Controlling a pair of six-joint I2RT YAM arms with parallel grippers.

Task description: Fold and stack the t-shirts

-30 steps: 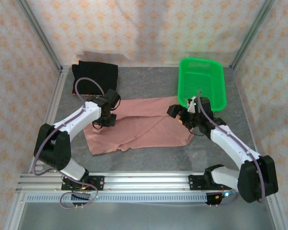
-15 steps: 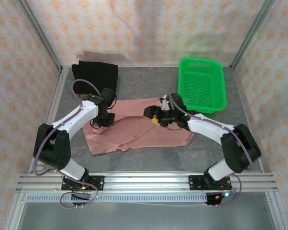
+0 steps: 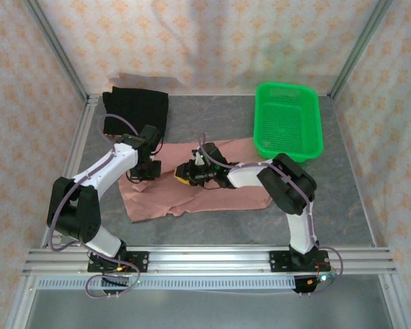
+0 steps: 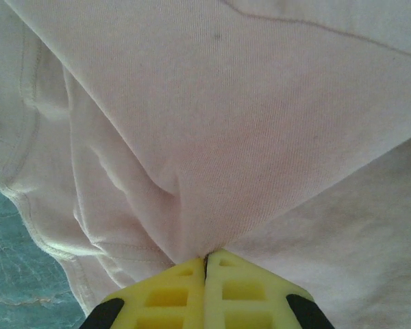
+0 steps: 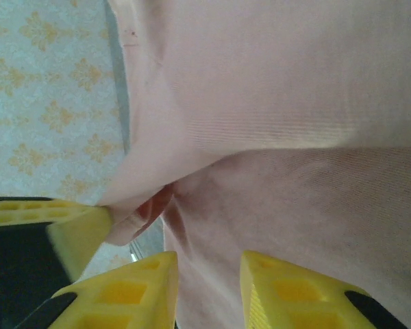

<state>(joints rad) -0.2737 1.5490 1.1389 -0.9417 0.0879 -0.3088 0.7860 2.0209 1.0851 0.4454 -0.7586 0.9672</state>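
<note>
A grey stone-patterned worktop [image 3: 212,116] is sitting inside a booth with walls [image 3: 212,41] papered in a cream and orange floral pattern. A dusty-pink t-shirt [image 3: 219,195] is lying spread out and creased across the middle of the worktop, plain side up. A black t-shirt [image 3: 135,106] is lying folded in the far-left corner, well apart from the arms' bases. A green plastic mesh basket [image 3: 288,85] is standing in the far-right corner, its near edge just beside the pink t-shirt. The left claw [image 3: 142,171] is raised above the left part of the pink t-shirt; in its wrist view the yellow fingers [image 4: 171,295] are pressing tight together and pinching a raised fold of pink cloth. The right arm is reaching across the pink t-shirt toward the left, placing the right claw [image 3: 183,175] near the left claw. In its wrist view the right yellow fingers [image 5: 281,288] are standing apart with a gap, pink cloth showing between them; whether they are touching it cannot be told. An aluminium rail [image 3: 205,259] is running along the near edge, carrying both arm bases.
</note>
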